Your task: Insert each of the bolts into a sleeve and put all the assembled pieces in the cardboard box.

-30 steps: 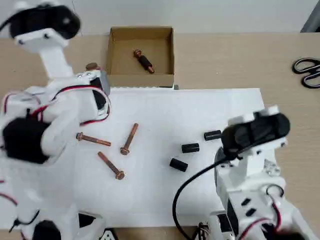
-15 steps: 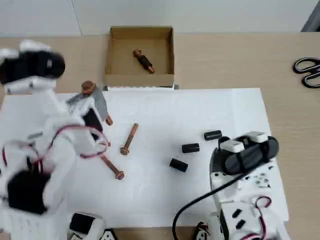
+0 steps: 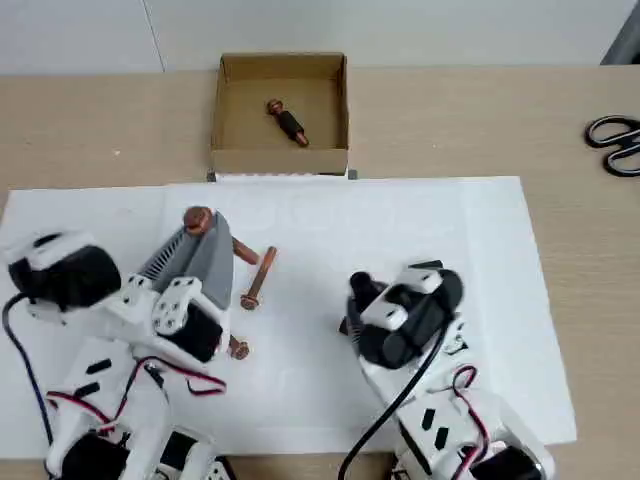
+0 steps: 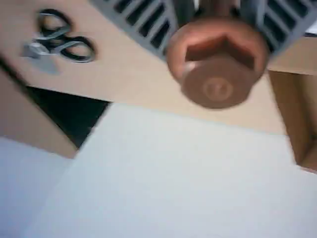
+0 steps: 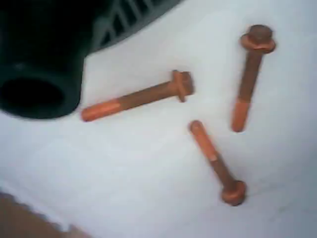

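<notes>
My left gripper [image 3: 203, 238] is shut on a copper bolt [image 3: 198, 219], held off the white sheet with its head up; in the left wrist view the bolt head [image 4: 216, 67] sits between the grey fingers [image 4: 133, 17]. My right gripper [image 3: 360, 293] is shut on a black sleeve [image 5: 37, 74], its open bore facing the bolts. A loose bolt [image 3: 258, 277] lies between the arms, and another bolt [image 3: 237, 348] peeks out beside the left arm. One sleeve [image 3: 427, 266] shows past the right arm. The cardboard box [image 3: 228, 112] at the back holds one assembled piece [image 3: 287, 121].
Scissors [image 3: 615, 143] lie on the wooden table at the far right, also in the left wrist view as scissors [image 4: 64, 42]. The white sheet [image 3: 480, 230] covers the work area, with open room on its right part and between the box and the arms.
The left arm has drawn back from beside the box toward the front, carrying its bolt. The right arm has swung left over the sleeves, and two of them no longer show on the sheet.
</notes>
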